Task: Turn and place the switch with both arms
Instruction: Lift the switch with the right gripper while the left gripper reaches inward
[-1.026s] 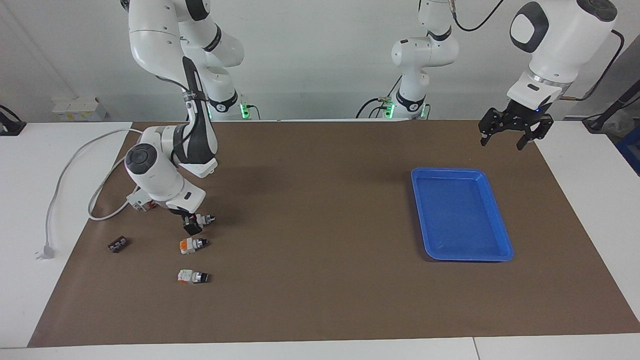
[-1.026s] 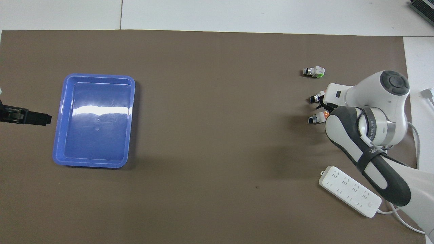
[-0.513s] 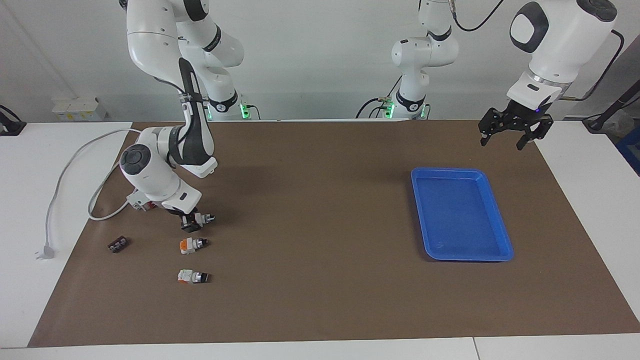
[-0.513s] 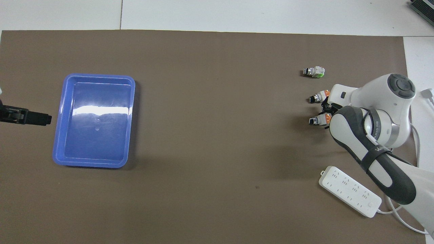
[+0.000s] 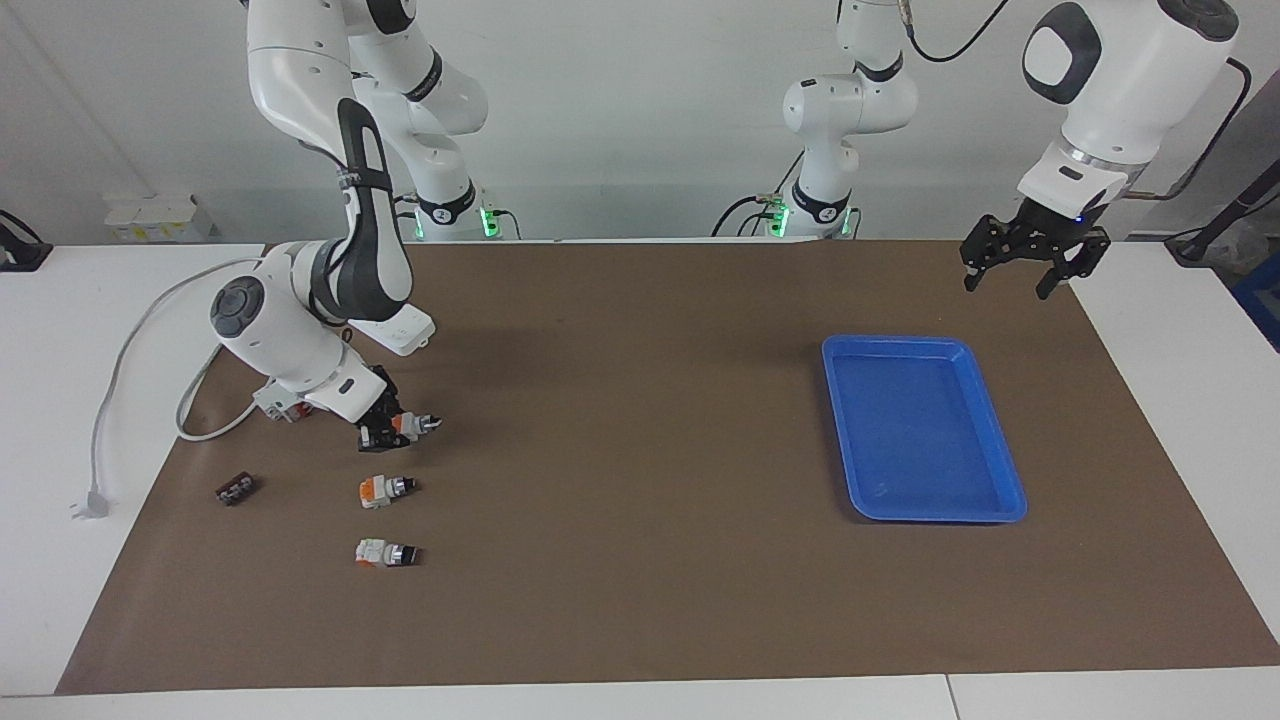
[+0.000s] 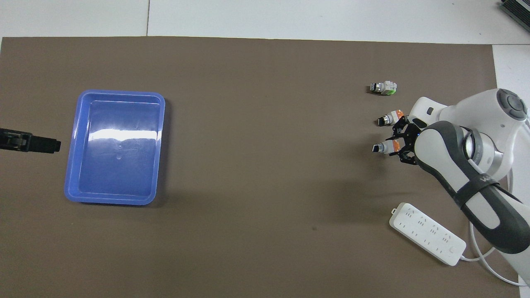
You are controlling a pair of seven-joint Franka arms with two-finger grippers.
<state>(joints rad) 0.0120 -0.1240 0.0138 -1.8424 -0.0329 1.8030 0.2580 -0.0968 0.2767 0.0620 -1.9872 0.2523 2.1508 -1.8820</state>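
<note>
**Switch gripped, transfer not yet made**

At the right arm's end of the table, the right gripper (image 5: 385, 428) had its fingers closed on the switch (image 5: 408, 425), the orange-and-white one with the black knob. The switch appeared slightly tilted, knob end pointing toward the table's middle; whether it was clear of the brown mat (image 5: 640, 450) could not be told. Two similar switches lay untouched farther from the robots: an orange one (image 5: 385, 489) just beside the gripper and a mostly white one (image 5: 385, 553) past it.

Judged from this layout, only the pick-up was done. The turning of the switch, the involvement of the second arm and the placing all remained.

The left gripper (image 5: 1032, 258) waited in the air with its fingers spread wide and nothing in them, over the mat's edge at the left arm's end, near the blue tray (image 5: 1000, 470).

The tray held nothing. It was well apart from the switch and was probably the place for setting it down.
</note>
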